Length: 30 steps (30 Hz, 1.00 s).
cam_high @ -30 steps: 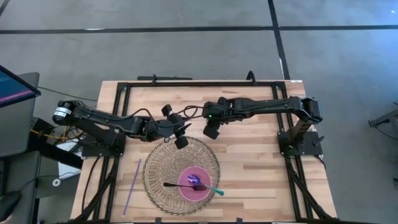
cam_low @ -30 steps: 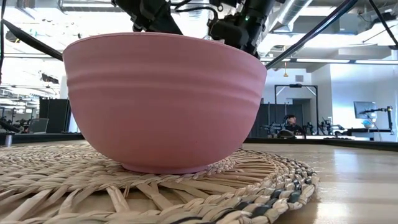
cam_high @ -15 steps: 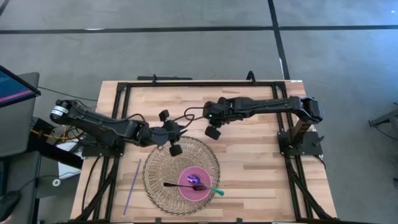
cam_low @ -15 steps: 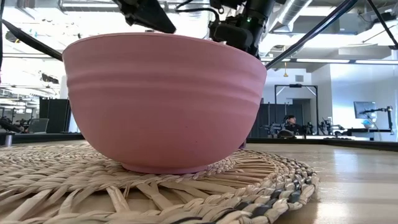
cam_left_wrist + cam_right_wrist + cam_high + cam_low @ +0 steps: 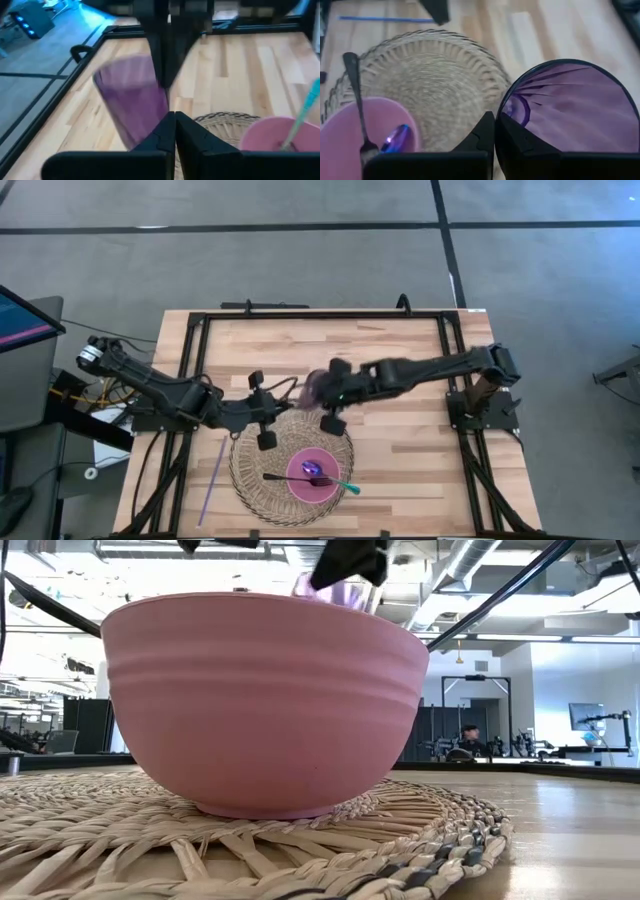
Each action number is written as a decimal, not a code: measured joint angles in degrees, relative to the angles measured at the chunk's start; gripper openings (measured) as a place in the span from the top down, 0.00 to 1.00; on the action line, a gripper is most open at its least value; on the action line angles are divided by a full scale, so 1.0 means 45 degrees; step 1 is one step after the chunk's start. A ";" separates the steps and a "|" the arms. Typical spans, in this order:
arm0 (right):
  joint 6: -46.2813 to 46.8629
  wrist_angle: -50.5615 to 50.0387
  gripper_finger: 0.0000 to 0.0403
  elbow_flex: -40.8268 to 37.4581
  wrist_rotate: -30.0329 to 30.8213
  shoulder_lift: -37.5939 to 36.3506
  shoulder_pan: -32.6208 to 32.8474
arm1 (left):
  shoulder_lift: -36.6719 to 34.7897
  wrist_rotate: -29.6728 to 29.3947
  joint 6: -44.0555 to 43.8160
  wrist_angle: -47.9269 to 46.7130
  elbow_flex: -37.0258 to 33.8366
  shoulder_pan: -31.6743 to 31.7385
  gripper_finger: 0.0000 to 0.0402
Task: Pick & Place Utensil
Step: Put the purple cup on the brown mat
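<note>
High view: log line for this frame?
left pincer: shut, over mat edge | right pincer: near purple cup, grip unclear | pink bowl: on mat, holds fork, spoon | purple straw: on table

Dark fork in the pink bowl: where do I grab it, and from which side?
Grip the dark fork by its bare handle, which pokes out past the rim of the pink bowl and over the woven mat. Its head lies inside beside a spoon. I'd come from above with the left gripper, the nearer one, jaws across the handle.
</note>
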 joint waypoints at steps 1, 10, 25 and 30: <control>-0.0030 0.0151 0.99 -0.0001 -0.0011 0.0189 0.0163 | -0.0019 0.0001 0.0004 -0.0008 0.0000 -0.0138 0.98; -0.0847 0.0128 1.00 0.1704 -0.0015 0.2410 0.0805 | -0.0550 -0.0299 0.0004 0.0015 -0.0001 -0.0866 0.98; -0.1162 -0.1752 0.93 0.4935 -0.1904 0.4855 0.0420 | -0.1125 -0.0335 -0.0031 -0.1323 -0.0036 -0.0941 0.98; -0.1966 -0.1684 0.85 0.4925 -0.1923 0.4820 0.0315 | -0.1042 -0.0384 -0.0698 -0.1424 -0.0011 -0.0944 0.98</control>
